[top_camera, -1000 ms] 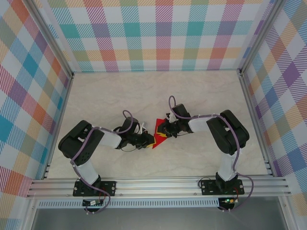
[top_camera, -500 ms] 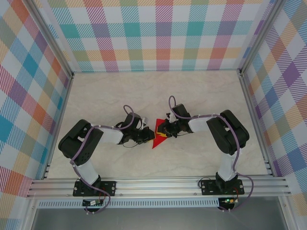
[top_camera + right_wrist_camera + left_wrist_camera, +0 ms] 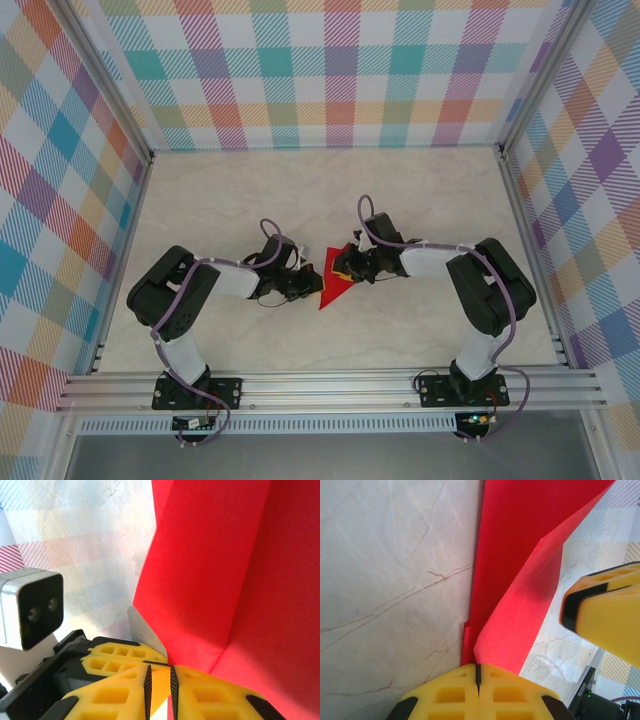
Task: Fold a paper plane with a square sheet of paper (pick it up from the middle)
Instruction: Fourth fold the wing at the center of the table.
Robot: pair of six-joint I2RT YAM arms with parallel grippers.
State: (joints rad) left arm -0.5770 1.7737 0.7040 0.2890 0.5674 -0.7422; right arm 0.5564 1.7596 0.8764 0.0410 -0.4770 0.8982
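Nothing readable here for you, sorry. I checked every surface you've got in frame and no lettering, logo, brand, number or sign comes out legible

This place looks like a robotics lab, a closed test cell and not a home. The table (image 3: 420,190) with a marble pattern stands inside a frame of aluminium profiles (image 3: 330,385), and panels of coloured checked cloth (image 3: 330,70) close it on three sides. The left arm (image 3: 175,300) and the right arm (image 3: 490,290) are bolted to the front rail, with purple cables (image 3: 361,208) and a small board with a green light (image 3: 470,418) below it.
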